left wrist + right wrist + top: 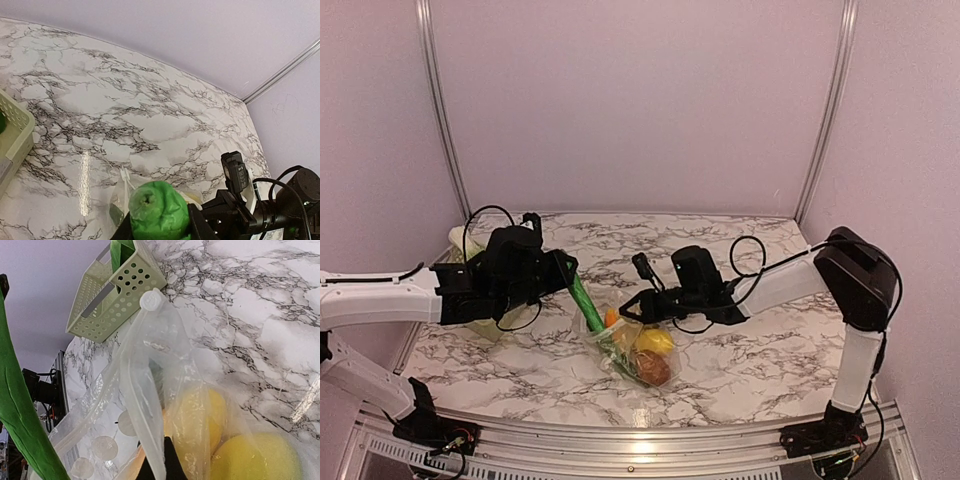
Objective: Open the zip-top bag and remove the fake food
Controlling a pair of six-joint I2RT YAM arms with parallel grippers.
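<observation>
The zip-top bag (630, 352) lies on the marble counter (760, 350) between the two arms, just in front of their claws, and its mouth is already parted: the right wrist view shows the zip strip and the two clear walls standing apart. The right claw (632, 308) is pressed together on the bag's upper edge, one dark finger (161, 466) pinching the plastic from below and holding the opening up. The left claw (568, 278) is closed on the top end of a long green vegetable (584, 300), which slants down toward the bag's mouth. Whether its lower tip is fully clear of the plastic I cannot tell, though in the right wrist view it runs alongside the bag, not inside it. So the opening looks done, and the removing looks well under way but far from finished. Inside the bag sit a yellow lemon (656, 340), a second yellow piece (200, 412) beside it, a brown lump (654, 369) at the near end and an orange piece (612, 318) near the mouth. The pale green basket (100, 295) stands at the left of the counter, beyond the left arm, and something green (122, 252) shows over its rim, so one piece seems to be out already. What is left, by my reading, is to set down the green vegetable and lift out the other pieces one by one while the bag is held open
</observation>
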